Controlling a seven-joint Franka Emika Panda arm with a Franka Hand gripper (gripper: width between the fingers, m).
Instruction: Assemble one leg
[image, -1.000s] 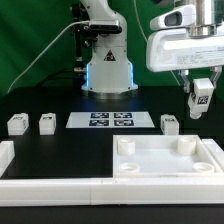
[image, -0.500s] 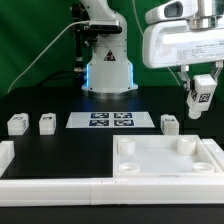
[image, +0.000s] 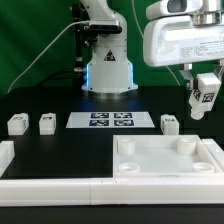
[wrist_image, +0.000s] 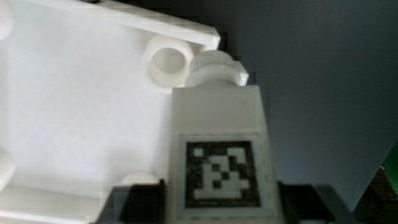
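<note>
My gripper (image: 203, 100) is shut on a white leg (image: 203, 97) with a black-and-white tag and holds it in the air at the exterior view's right, above and behind the white tabletop (image: 165, 163). In the wrist view the leg (wrist_image: 222, 130) stands out from between my dark fingers (wrist_image: 146, 198), its round end near a corner socket (wrist_image: 166, 62) of the tabletop (wrist_image: 71, 110). Three more legs stand on the table: two at the left (image: 17, 124) (image: 46, 123) and one (image: 169, 123) right of the marker board.
The marker board (image: 106, 121) lies flat at mid table. Long white rails (image: 60, 187) run along the front edge and the left side. The robot base (image: 108, 70) stands behind the board.
My gripper with the leg has risen slightly and drifted a little to the exterior view's right. Nothing else has moved.
</note>
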